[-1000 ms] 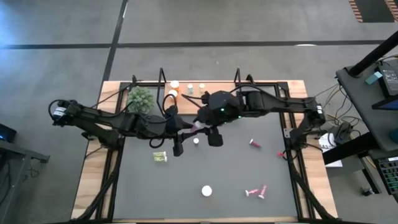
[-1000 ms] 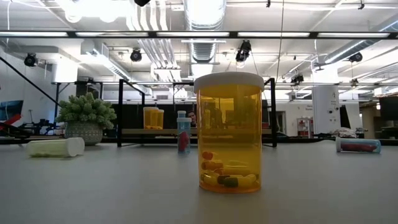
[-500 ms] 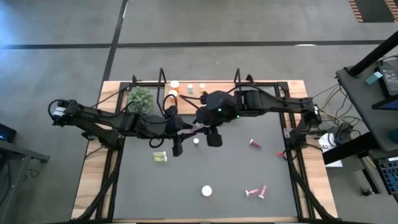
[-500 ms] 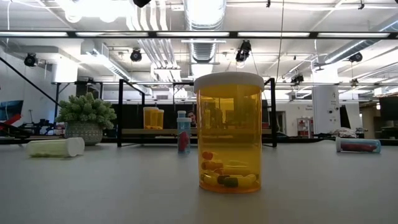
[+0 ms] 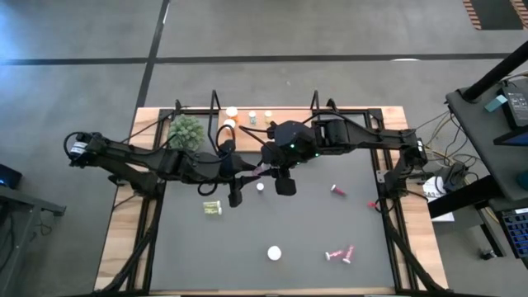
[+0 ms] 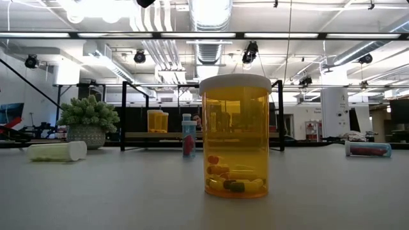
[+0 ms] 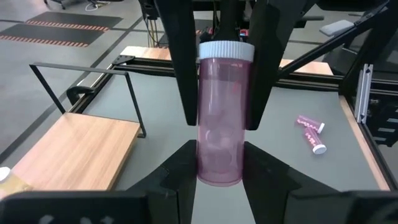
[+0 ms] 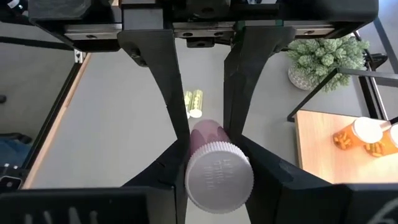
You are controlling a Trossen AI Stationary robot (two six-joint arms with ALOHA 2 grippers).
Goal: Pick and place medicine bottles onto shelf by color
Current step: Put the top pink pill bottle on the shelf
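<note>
Overhead downward, table-level close, two wrist views sharing pink bottle (image 7: 221, 118)

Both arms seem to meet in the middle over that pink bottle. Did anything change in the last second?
Very little moved. The right gripper closed its jaws onto the pink bottle, which the left gripper also holds, so both now grip it above the table mat. Both arms kept their places. The big orange bottle, the plant, the shelf and the loose bottles stayed where they were.
</note>
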